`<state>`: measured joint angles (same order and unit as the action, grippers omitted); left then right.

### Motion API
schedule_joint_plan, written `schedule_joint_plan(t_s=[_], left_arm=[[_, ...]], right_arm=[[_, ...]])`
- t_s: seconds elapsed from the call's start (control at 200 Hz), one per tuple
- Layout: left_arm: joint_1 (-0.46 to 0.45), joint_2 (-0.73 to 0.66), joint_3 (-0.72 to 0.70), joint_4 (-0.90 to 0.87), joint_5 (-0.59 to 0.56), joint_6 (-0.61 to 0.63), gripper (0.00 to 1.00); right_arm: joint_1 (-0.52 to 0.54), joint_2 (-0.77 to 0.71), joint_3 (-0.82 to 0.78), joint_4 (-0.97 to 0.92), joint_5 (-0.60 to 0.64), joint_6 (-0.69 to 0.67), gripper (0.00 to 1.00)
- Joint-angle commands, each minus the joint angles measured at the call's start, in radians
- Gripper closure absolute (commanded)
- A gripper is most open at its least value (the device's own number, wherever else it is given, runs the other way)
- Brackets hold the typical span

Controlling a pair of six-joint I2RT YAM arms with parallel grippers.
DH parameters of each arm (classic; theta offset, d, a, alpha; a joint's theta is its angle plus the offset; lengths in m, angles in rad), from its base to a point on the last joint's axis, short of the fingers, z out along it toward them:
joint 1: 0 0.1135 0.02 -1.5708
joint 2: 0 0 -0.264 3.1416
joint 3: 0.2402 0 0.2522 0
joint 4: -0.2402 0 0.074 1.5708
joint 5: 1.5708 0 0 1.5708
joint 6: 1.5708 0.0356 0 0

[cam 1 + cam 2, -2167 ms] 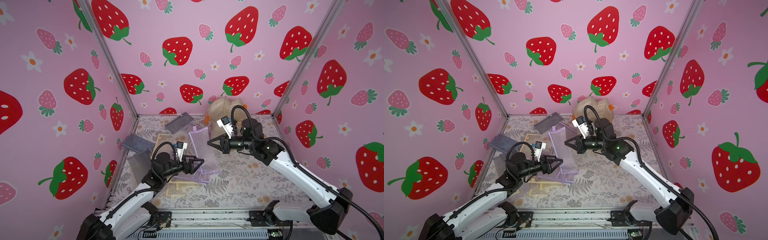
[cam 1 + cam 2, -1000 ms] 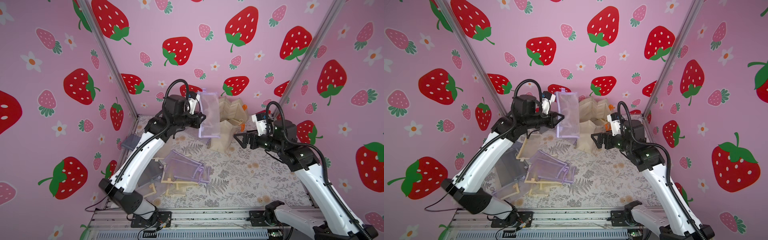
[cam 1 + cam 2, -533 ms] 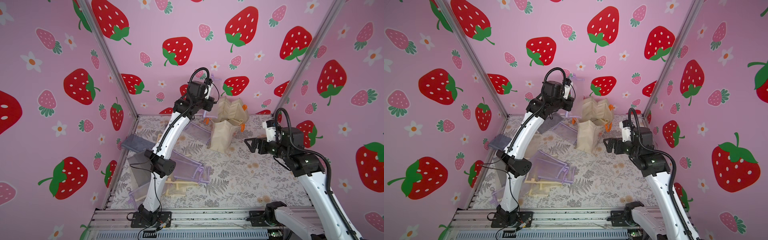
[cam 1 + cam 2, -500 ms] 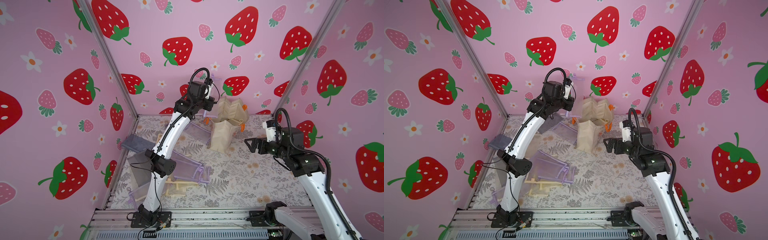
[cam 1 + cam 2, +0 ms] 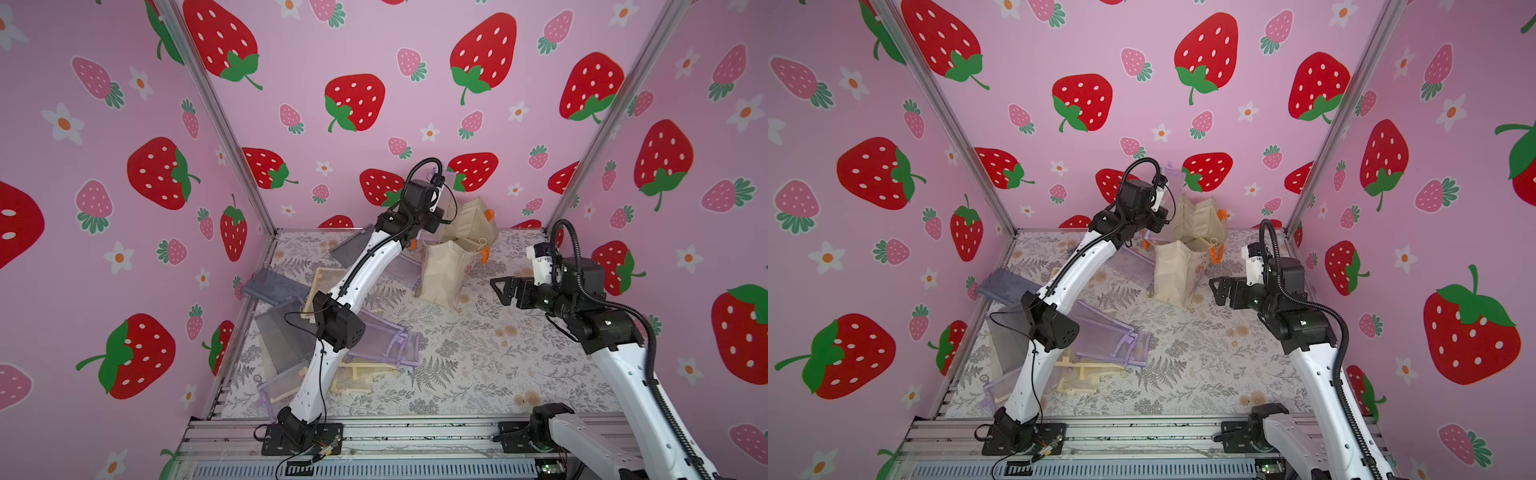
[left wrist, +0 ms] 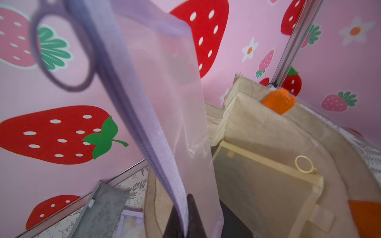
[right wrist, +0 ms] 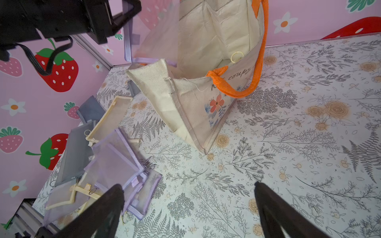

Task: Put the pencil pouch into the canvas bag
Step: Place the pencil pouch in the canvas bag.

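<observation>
Lilac mesh: the zippered pencil pouch (image 6: 175, 103) is clamped in my closed left fingers (image 6: 195, 216), beside the open mouth of the cream canvas bag with orange handles (image 5: 442, 270). Two seconds ago my closed right fingers held it up above the floral table (image 5: 478, 353). I judge that only lowering and release remain. My right fingers (image 7: 99, 212), wide open and empty, have backed away from the bag.

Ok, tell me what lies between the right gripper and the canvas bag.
Only bare floral table cover. The right wrist view shows it between the open right gripper and the canvas bag; the loose pouches lie off to one side.
</observation>
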<state>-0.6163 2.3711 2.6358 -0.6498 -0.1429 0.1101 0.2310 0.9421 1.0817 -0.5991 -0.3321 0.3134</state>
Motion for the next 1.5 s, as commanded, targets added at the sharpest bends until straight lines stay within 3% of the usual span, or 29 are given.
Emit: schedule_joint_plan(t_s=[0.0, 0.19, 0.37, 0.61, 0.81, 0.981, 1.061, 1.171, 1.341, 1.491], left_arm=[[-0.023, 0.001, -0.03, 0.002, -0.09, 0.032, 1.0], [-0.046, 0.027, -0.047, -0.031, -0.119, 0.019, 1.0], [-0.064, 0.04, -0.057, -0.038, -0.062, 0.052, 1.0], [-0.089, -0.027, -0.188, 0.025, 0.012, 0.111, 1.0], [-0.079, 0.007, -0.134, -0.023, -0.018, 0.131, 1.0], [-0.084, -0.011, -0.105, -0.053, -0.003, 0.128, 0.42], [-0.097, -0.044, -0.105, -0.065, 0.0, 0.132, 0.26], [-0.101, -0.103, -0.111, -0.073, 0.012, 0.098, 0.23], [-0.101, -0.186, -0.119, -0.107, 0.047, 0.043, 0.29], [-0.096, -0.331, -0.25, -0.137, 0.026, -0.058, 0.28]], right_arm=[[-0.013, -0.013, -0.012, 0.017, -0.023, -0.008, 0.01], [-0.025, -0.019, -0.014, 0.018, -0.038, -0.008, 0.01], [-0.03, -0.024, -0.017, 0.019, -0.043, -0.01, 0.01], [-0.036, -0.024, -0.029, 0.021, -0.047, -0.005, 0.01], [-0.041, -0.023, -0.028, 0.024, -0.053, 0.0, 0.01], [-0.042, -0.023, -0.031, 0.03, -0.052, 0.004, 0.01], [-0.042, -0.024, -0.032, 0.031, -0.049, 0.006, 0.01], [-0.042, -0.023, -0.034, 0.036, -0.047, 0.009, 0.01], [-0.045, -0.015, -0.007, 0.01, -0.025, -0.011, 0.01], [-0.047, 0.026, 0.056, -0.05, 0.012, -0.065, 0.01]])
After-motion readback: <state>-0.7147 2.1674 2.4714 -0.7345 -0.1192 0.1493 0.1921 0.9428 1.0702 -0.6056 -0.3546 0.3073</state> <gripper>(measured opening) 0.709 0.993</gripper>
